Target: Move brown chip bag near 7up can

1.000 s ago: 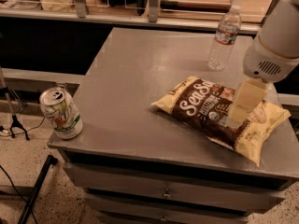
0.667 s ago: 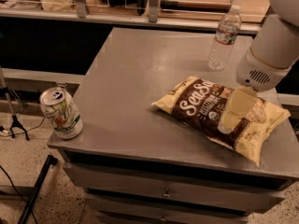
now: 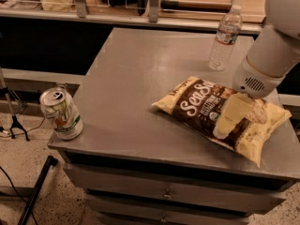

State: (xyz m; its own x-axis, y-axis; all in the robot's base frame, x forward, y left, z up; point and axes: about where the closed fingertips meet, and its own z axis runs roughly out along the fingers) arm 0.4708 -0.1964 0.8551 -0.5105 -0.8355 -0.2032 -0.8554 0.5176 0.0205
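The brown chip bag (image 3: 199,108) lies flat on the right front part of the grey table (image 3: 140,74), dark brown front up with white script and pale yellow edges. My gripper (image 3: 230,117) comes down from the white arm (image 3: 274,50) at the right and rests on the right half of the bag, covering part of its print. The 7up can (image 3: 61,114) stands upright at the table's front left corner, far to the left of the bag, with bare tabletop between them.
A clear plastic water bottle (image 3: 225,37) stands upright at the back right of the table, just behind the bag. Drawers (image 3: 164,193) run below the front edge. A shelf with wire racks (image 3: 117,1) is behind. Cables and a stand leg (image 3: 18,125) lie on the floor at the left.
My gripper has moved down and a little left, further onto the bag. The bag, the can and the bottle have not moved.
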